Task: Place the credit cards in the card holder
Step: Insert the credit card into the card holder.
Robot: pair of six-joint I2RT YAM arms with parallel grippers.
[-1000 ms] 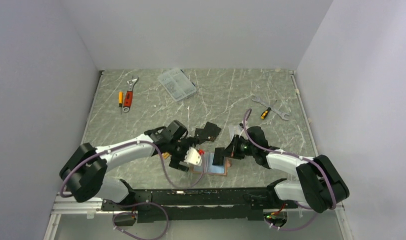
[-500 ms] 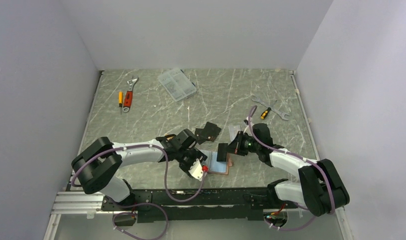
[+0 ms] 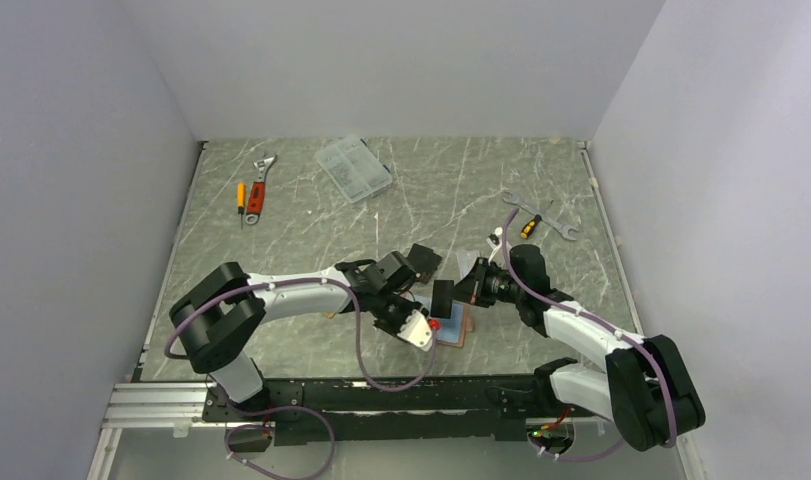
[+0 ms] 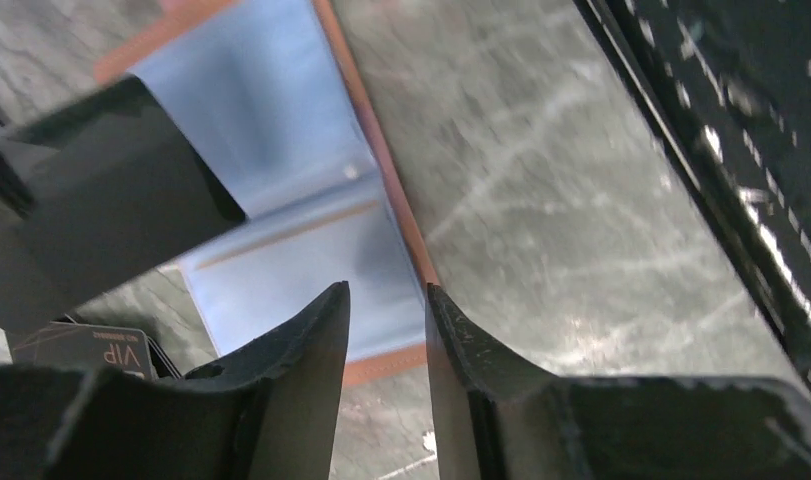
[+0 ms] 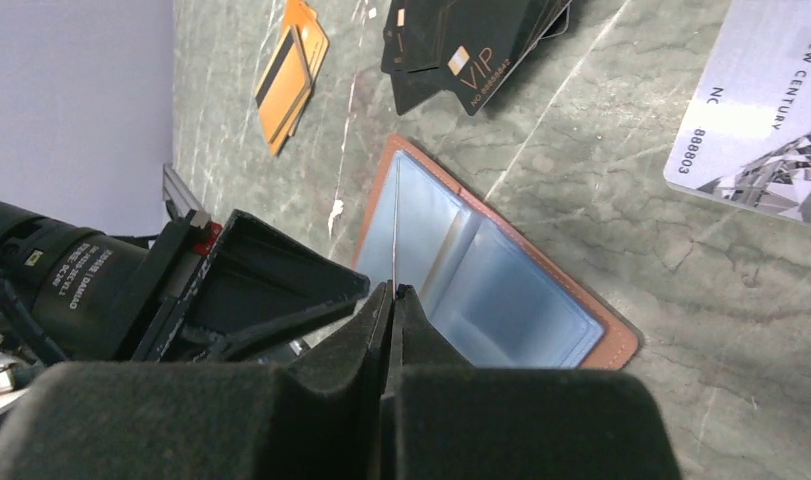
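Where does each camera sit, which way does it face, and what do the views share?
Top external: above and behind the bases, looking down on the grey marbled table; both arms show.
Left wrist: low, looking past the left gripper at the open tan wallet with pale-blue lining.
Right wrist: looking down past the right gripper, shut on a thin edge-on card, at that wallet.
Shared: the wallet.

Card holder (image 5: 501, 290) crowded by left jaws

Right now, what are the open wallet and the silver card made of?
Card holder: looks like leather or fake leather, with a matte tan rim and smooth pale-blue lining. Silver card: probably plastic; it is flat and thin, with glossy printing.
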